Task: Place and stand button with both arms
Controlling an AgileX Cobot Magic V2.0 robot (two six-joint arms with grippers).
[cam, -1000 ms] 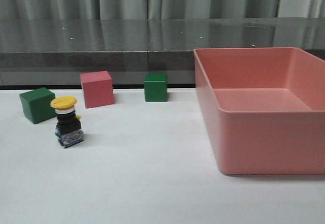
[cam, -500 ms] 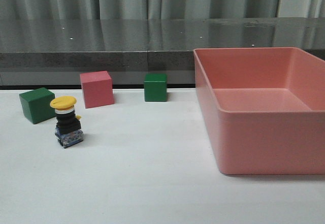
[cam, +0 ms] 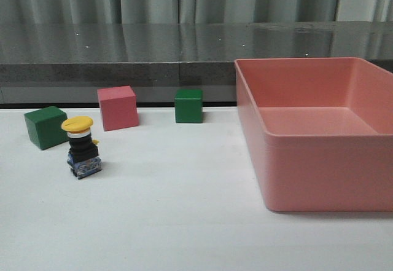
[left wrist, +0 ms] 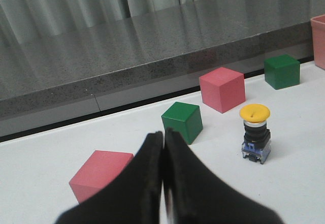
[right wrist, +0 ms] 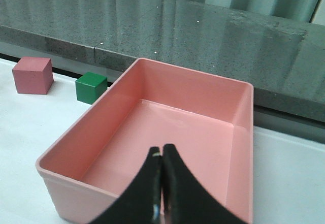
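The button (cam: 81, 149) stands upright on the white table at the left, yellow cap on top, black body and blue base below. It also shows in the left wrist view (left wrist: 255, 133), standing apart from everything. My left gripper (left wrist: 163, 135) is shut and empty, well short of the button, with a green cube (left wrist: 182, 121) just beyond its tips. My right gripper (right wrist: 161, 150) is shut and empty, above the near part of the pink bin (right wrist: 66, 179). Neither gripper shows in the front view.
A green cube (cam: 45, 126) and a pink cube (cam: 117, 107) stand just behind the button; another green cube (cam: 188, 105) is further right. The large pink bin (cam: 319, 166) fills the right side. A second pink cube (left wrist: 101, 173) lies near my left gripper.
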